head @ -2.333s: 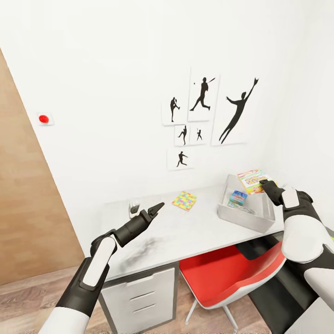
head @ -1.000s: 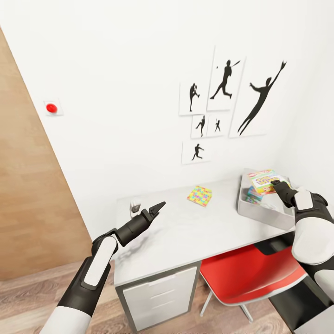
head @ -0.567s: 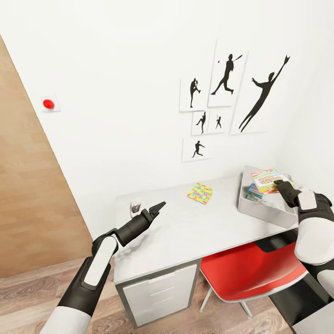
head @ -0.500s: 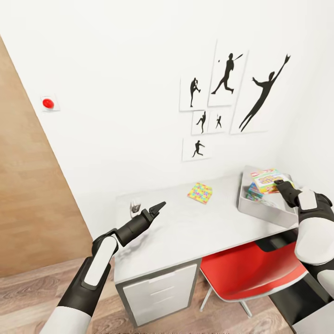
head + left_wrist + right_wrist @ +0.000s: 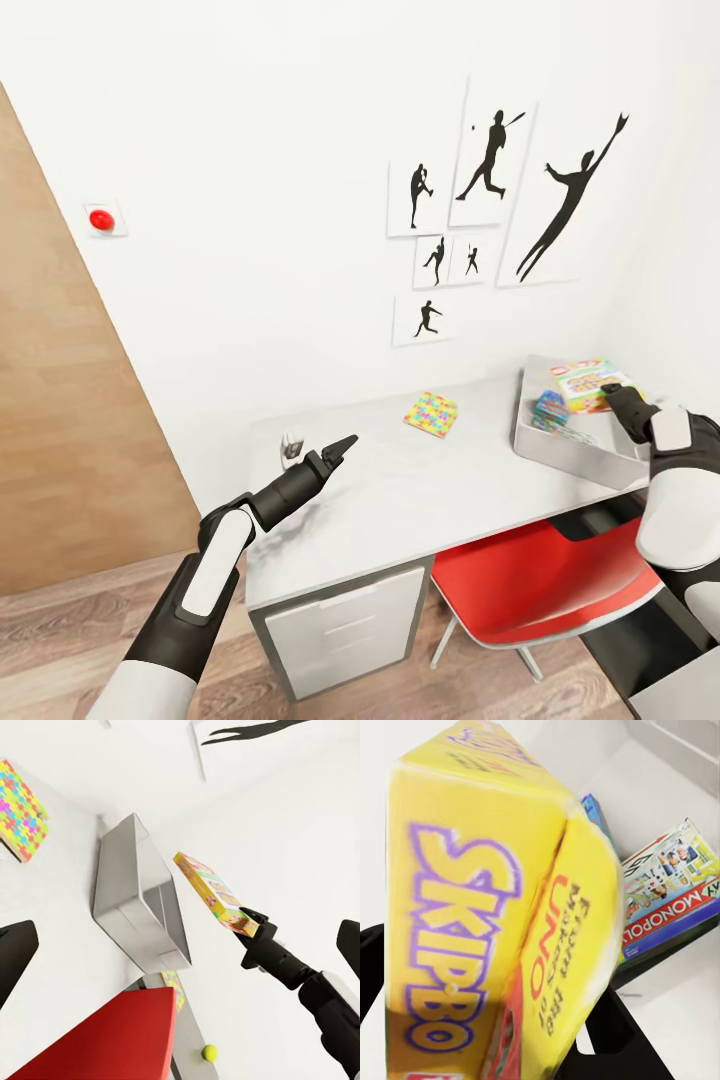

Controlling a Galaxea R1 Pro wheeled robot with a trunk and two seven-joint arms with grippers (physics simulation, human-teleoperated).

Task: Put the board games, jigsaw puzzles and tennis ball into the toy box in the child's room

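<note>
Right hand (image 5: 612,394) gripped the Skip-Bo box (image 5: 588,383) over the toy box (image 5: 560,448) for a drop; left hand (image 5: 338,450) idled, fingers apart.

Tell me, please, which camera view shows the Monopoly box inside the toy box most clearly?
The right wrist view: the Monopoly box lies in the toy box with its name readable, partly behind the Skip-Bo box held by the right tool. The head view shows just colourful slivers in the bin; the left wrist view shows the bin's outer wall.
</note>
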